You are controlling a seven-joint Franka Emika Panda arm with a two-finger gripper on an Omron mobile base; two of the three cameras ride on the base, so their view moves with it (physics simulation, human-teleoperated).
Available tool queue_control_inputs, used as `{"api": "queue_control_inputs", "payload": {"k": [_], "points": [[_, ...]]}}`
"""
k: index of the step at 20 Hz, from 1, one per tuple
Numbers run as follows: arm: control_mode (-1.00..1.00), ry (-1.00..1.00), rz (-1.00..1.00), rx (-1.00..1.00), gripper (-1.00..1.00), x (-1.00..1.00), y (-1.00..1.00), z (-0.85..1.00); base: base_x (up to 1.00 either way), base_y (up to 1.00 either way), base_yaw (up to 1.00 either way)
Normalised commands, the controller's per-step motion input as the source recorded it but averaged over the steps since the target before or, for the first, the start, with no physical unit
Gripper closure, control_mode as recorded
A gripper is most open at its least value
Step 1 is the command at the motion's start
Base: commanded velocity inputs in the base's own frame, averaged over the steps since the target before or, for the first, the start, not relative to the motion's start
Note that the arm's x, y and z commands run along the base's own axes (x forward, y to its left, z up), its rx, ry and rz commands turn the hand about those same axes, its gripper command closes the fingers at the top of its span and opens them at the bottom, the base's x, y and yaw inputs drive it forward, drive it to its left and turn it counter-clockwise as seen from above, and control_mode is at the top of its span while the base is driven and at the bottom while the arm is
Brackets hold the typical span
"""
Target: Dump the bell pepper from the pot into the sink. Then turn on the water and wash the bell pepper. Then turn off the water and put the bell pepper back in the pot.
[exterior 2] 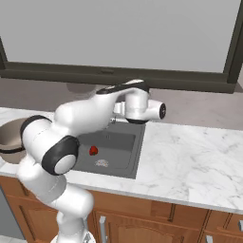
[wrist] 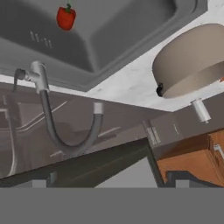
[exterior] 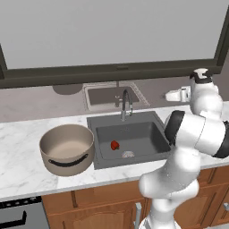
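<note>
The small red bell pepper (exterior: 115, 145) (exterior 2: 94, 150) (wrist: 65, 17) lies on the floor of the dark grey sink (exterior: 147, 134) (exterior 2: 123, 142), just left of the round drain (exterior: 128, 154). The curved faucet (exterior: 125, 103) (wrist: 65, 127) stands at the sink's back edge, and no water shows. On the counter left of the sink stands the beige pot (exterior: 67, 150) (wrist: 192, 61), upright and empty. My gripper (exterior: 169, 95) hangs above the counter behind the sink's right corner, to the right of the faucet and pointing toward it. Its fingers are too small and blurred to read.
A reflection of the sink shows behind the faucet under the wide window. Marble counter (exterior 2: 190, 156) stretches right of the sink. Wooden cabinet fronts (exterior: 89, 210) run below, with a stove edge (exterior: 18, 214) at lower left. My own arm rises over the sink's right side.
</note>
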Motion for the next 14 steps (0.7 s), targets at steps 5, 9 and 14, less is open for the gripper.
{"api": "queue_control_inputs", "payload": {"k": [5,9,14], "points": [[-1.00,0.14,-0.04,0.00,-1.00,-1.00,-0.01,0.93,0.00,0.00,0.00],[-1.00,0.15,-0.05,-0.02,-1.00,-1.00,0.03,0.48,0.00,0.00,0.00],[-1.00,0.21,-0.06,-0.06,-1.00,-0.99,0.15,0.26,0.00,0.00,0.00]]}}
